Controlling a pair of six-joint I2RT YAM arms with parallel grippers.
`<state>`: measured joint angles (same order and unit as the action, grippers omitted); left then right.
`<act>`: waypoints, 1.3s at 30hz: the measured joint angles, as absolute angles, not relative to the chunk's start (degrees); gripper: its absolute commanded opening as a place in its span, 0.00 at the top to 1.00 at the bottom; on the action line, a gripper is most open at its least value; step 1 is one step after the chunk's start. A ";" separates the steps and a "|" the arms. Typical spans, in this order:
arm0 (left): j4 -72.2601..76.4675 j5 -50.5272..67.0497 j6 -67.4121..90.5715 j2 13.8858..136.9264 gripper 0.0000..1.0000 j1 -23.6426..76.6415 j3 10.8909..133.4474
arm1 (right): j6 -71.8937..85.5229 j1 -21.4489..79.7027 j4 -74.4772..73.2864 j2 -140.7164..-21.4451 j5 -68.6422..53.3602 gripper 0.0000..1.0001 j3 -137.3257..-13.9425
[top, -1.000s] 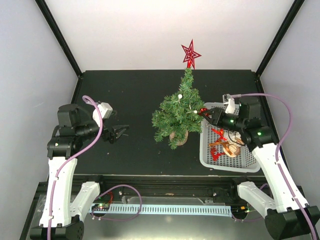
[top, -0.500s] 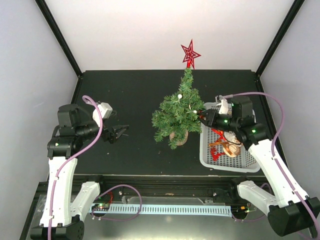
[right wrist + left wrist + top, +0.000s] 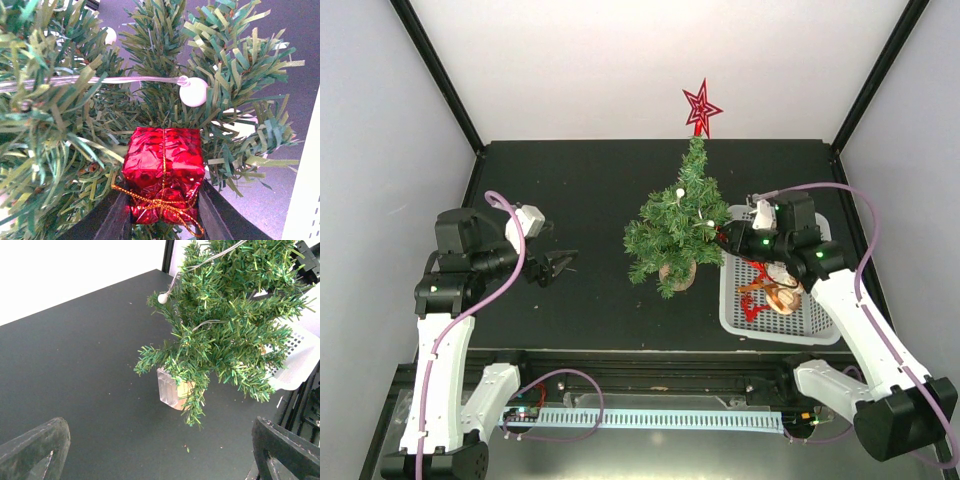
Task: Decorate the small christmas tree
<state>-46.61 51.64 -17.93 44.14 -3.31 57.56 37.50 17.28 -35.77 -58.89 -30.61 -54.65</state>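
Observation:
The small christmas tree [image 3: 678, 225] stands mid-table on a tan wooden base [image 3: 677, 274], with a red star [image 3: 701, 107] on top and a string of white bulbs [image 3: 679, 192]. It also shows in the left wrist view [image 3: 230, 325] and the right wrist view [image 3: 75, 100]. My right gripper [image 3: 724, 236] is shut on a red foil gift box ornament [image 3: 163, 172] with a gold cord, pressed in among the tree's right-side branches. My left gripper [image 3: 565, 262] is open and empty, left of the tree and apart from it.
A white basket [image 3: 800, 326] stands right of the tree with red and tan ornaments [image 3: 768, 290] inside. Its corner shows in the left wrist view [image 3: 300, 355]. A clear plastic box [image 3: 168, 387] leans on the tree's base. Black frame posts stand at the back corners.
My right gripper has moved slightly lower at the tree's right branches, carrying the red gift box. The left arm has not moved.

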 measured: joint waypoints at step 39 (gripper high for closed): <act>-46.17 51.70 -17.93 43.86 0.01 -3.42 56.77 | 34.33 18.39 -37.56 -61.36 -28.16 0.44 -59.13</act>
<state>-46.17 51.70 -17.93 43.86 -3.42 56.77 34.33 18.39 -37.56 -61.36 -28.16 -59.13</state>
